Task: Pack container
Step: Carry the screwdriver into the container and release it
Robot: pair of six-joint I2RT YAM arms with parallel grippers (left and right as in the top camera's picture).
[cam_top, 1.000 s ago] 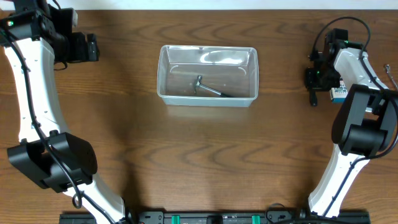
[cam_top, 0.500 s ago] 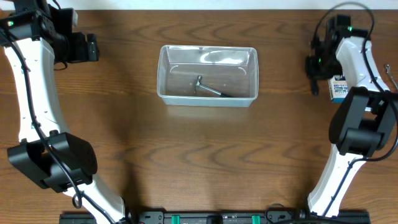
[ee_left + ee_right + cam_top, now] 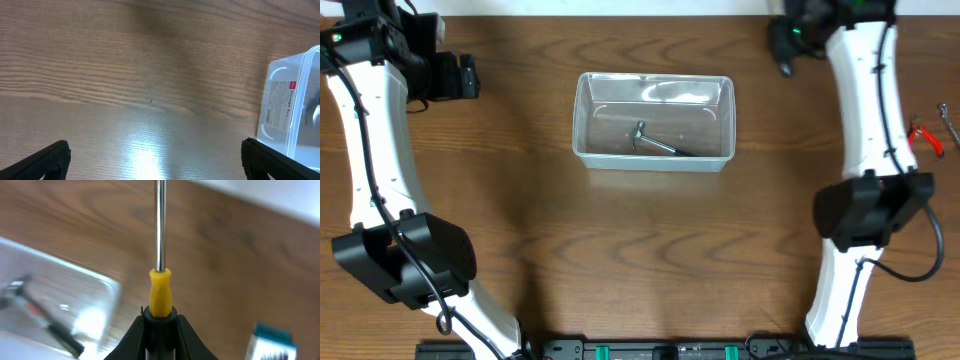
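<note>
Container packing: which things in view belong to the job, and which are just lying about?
In the job:
container
small hammer inside it
yellow-handled screwdriver, held by the right gripper

Lying about, untouched:
red pliers
blue-and-white box

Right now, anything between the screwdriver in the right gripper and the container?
Nothing visible. The right gripper holds the screwdriver off a corner of the container, with only bare table between. The container has no lid on, and only a small hammer lies inside.

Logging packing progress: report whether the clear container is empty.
Not empty. The container holds one small hammer lying flat on its floor; nothing else shows inside.
</note>
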